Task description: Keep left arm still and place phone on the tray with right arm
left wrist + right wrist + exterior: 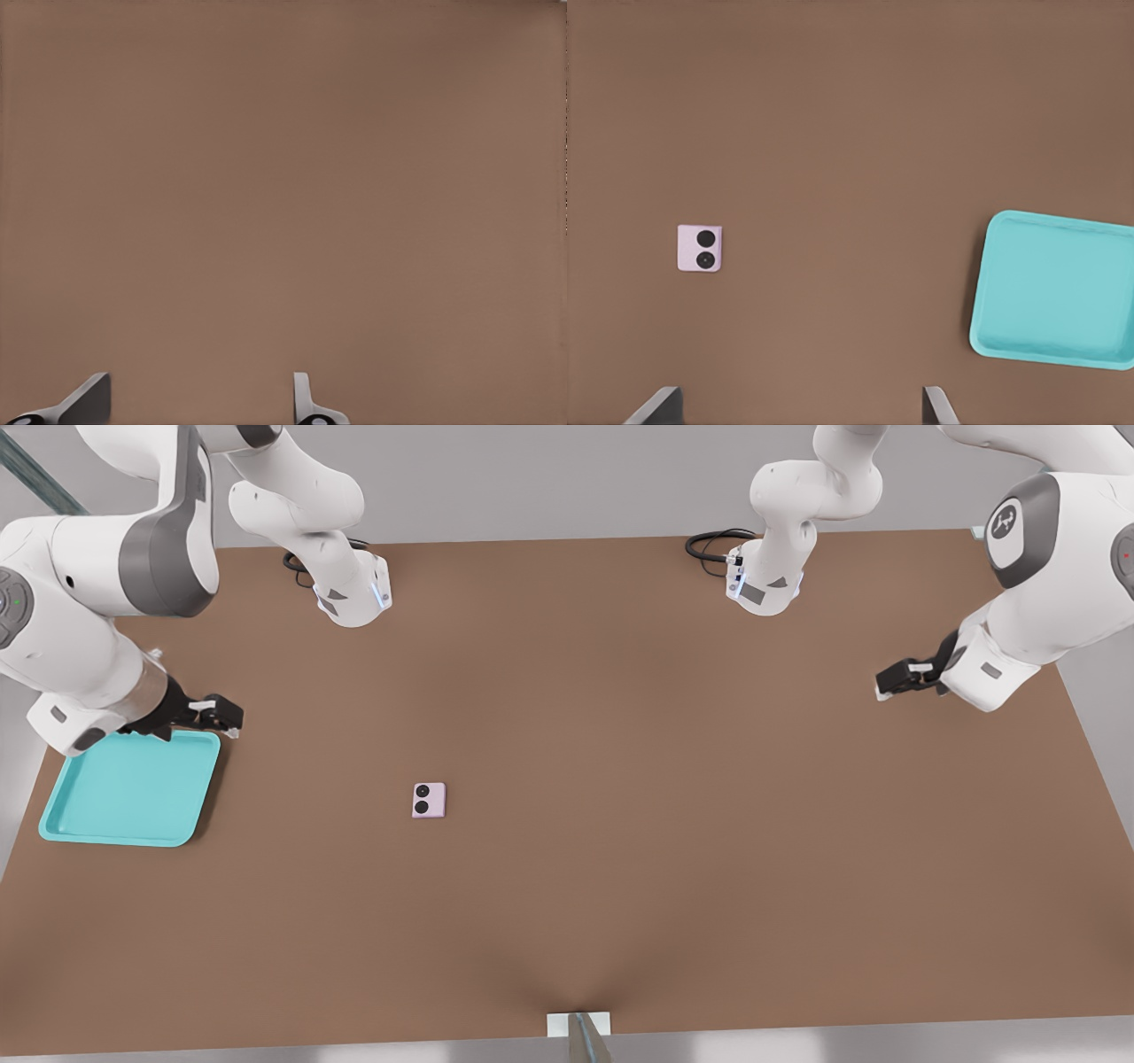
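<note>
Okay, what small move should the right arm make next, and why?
Probably carry the open gripper toward the front view's right until it is above the phone, then descend. It holds nothing and hovers by the tray's far corner, while the phone lies flat on the table, apart from the tray.

Bare table (620, 779) lies between phone (429, 800) and tray (133, 788); nothing blocks the way. The gripper (226, 716) hangs spread above the tray's far right corner.

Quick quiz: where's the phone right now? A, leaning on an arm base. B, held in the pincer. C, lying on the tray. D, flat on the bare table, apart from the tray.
D: the phone lies on the table, clear of the tray; the open pincer holds nothing.
</note>
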Motion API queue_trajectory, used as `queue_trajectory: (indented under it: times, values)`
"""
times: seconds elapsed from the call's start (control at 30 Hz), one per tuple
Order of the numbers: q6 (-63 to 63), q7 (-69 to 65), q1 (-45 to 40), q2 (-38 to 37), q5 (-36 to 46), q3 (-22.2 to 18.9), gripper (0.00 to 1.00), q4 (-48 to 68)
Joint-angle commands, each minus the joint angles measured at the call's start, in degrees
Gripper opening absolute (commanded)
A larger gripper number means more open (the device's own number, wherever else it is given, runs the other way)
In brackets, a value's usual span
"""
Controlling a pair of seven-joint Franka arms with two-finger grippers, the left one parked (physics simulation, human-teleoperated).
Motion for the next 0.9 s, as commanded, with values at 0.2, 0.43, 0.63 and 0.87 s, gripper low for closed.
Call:
queue_trajectory:
  times: [0.2,0.43,0.63,0.87]
  values:
    - [7.87,5.85,12.24,12.68,0.92,-0.48,1.0,4.85]
    - [23.77,27.92,25.69,26.66,15.95,-14.36,1.0,4.59]
    - [28.71,33.98,28.15,22.79,16.21,-11.91,1.0,-7.97]
    - [34.59,35.84,27.97,21.91,16.3,-10.32,1.0,-18.61]
